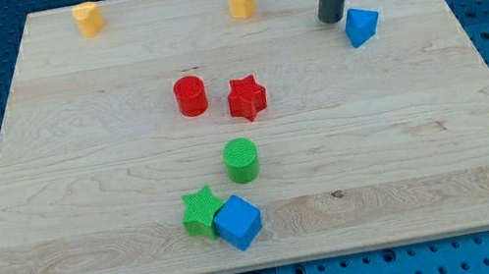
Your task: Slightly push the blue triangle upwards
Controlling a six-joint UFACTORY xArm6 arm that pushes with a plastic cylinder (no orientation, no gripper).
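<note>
Position is what I am weighing right now. My tip (332,20) is resting on the counter (86,203) near the view's top right, and the blue triangle (361,26) is sitting just beside it, toward the view's right and very slightly lower. I cannot tell whether the two are touching; any gap between them is slim. The end effector is a plain rod, so nothing on it is opening or closing, and it is holding nothing.

That sideways offset is the point the coming move is hanging on. Pushing upwards calls for contact on the triangle's lower face, and my tip is standing at its left flank, roughly level with its upper half. Driving straight up from here would, I judge, be missing the block or only grazing its corner and turning it. I am thinking the tip needs to be going round to the view's bottom of the triangle first, then nudging up a little.

Nearest other block is the yellow block (242,1), well apart to the view's left, so it is not crowding the path.
</note>
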